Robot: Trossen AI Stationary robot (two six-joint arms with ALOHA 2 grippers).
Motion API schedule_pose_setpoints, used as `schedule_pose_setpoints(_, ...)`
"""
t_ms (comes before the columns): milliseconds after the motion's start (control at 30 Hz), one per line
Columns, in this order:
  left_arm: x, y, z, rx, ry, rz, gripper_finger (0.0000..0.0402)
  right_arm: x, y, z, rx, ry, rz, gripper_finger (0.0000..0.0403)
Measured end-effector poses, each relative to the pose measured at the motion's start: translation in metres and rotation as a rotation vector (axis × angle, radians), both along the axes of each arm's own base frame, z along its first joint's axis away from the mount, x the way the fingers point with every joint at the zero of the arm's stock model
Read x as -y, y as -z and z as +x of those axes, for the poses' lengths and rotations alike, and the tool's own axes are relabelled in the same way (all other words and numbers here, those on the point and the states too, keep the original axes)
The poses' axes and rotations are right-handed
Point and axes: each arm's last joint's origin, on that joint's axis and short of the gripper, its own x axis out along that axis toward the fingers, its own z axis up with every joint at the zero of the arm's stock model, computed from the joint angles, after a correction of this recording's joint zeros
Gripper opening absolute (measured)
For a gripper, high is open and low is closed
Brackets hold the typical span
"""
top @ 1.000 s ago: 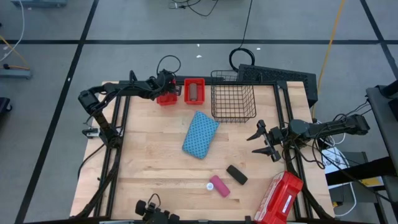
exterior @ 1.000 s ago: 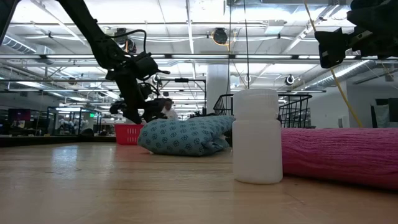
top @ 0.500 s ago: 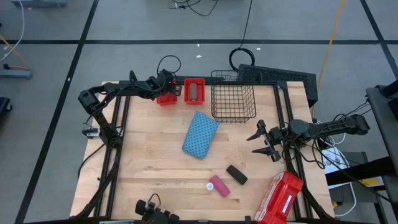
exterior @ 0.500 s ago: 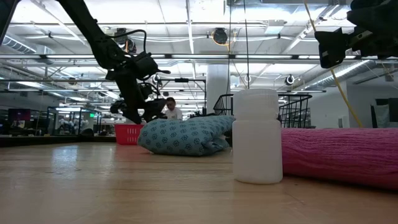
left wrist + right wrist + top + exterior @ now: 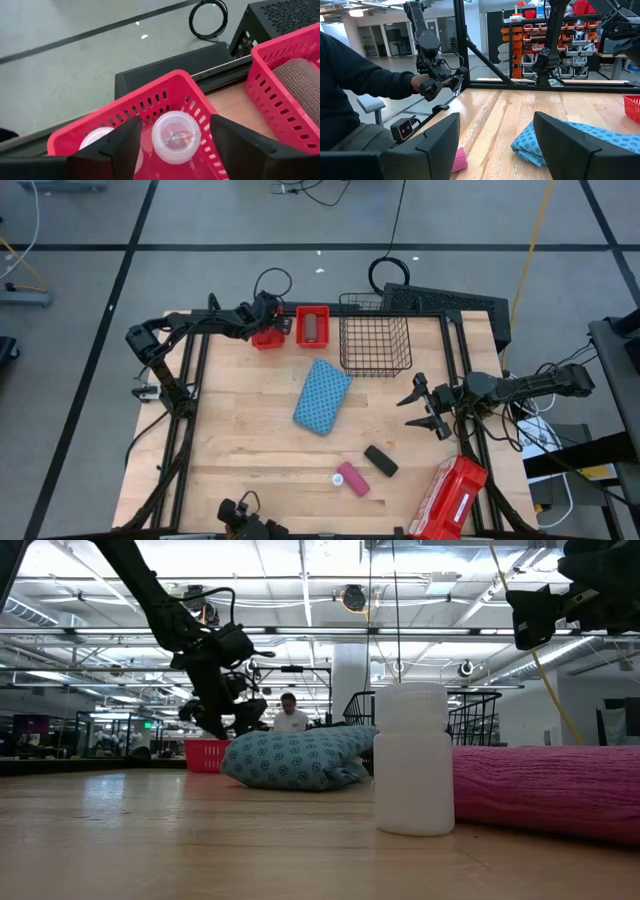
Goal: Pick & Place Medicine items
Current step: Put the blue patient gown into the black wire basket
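— Where do we find the medicine items, and how do they lie?

— From above, we see the pink tube [image 5: 353, 479] near the front edge of the table [image 5: 250, 450], its long axis running diagonally, a white bottle standing to its left. Just beside it to the right, apart from it, lies the black box [image 5: 380, 460], also diagonal, on much the same slant. The brown fabric roll sits in the right-hand red bin [image 5: 313, 326] at the back, long axis running front to back. Two white-capped vials [image 5: 175, 136] stand upright in the left red bin [image 5: 145, 105].

— And the grippers?

— We see the left gripper [image 5: 172, 142] hanging over the left red bin, fingers spread with a vial showing between them, not touching it. The right gripper [image 5: 425, 407] hovers at the right side of the table, fingers spread wide, holding nothing.

— What can we not make out?

— The second vial is half hidden behind a left finger. In the low view the white bottle stands in the foreground and the black box does not show. The blue cloth [image 5: 322, 396] lies mid-table; the red case [image 5: 448, 500] is cut off at the front edge. A person [image 5: 350, 100] is seated beyond the table.
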Motion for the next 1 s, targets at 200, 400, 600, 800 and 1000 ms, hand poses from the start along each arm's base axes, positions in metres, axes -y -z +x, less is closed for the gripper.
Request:
schedule_pose_setpoints(200, -0.004, -0.011, 0.006, -0.004, 0.033, 0.040, 0.0248, 0.000, 0.000, 0.000, 0.000, 0.000, 0.000, 0.0242)
schedule_pose_setpoints(400, -0.006, -0.019, 0.011, 0.002, 0.052, 0.062, 0.0248, 0.000, 0.000, 0.000, 0.000, 0.000, 0.000, 0.0242)
schedule_pose_setpoints(600, 0.000, -0.033, 0.010, 0.001, 0.077, 0.078, 0.0248, 0.000, 0.000, 0.000, 0.000, 0.000, 0.000, 0.0242)
schedule_pose_setpoints(800, 0.013, -0.070, 0.000, 0.044, 0.101, 0.143, 0.0248, 0.000, 0.000, 0.000, 0.000, 0.000, 0.000, 0.0242)
schedule_pose_setpoints(1000, 0.031, -0.102, -0.009, 0.099, 0.126, 0.199, 0.0248, 0.000, 0.000, 0.000, 0.000, 0.000, 0.000, 0.0242)
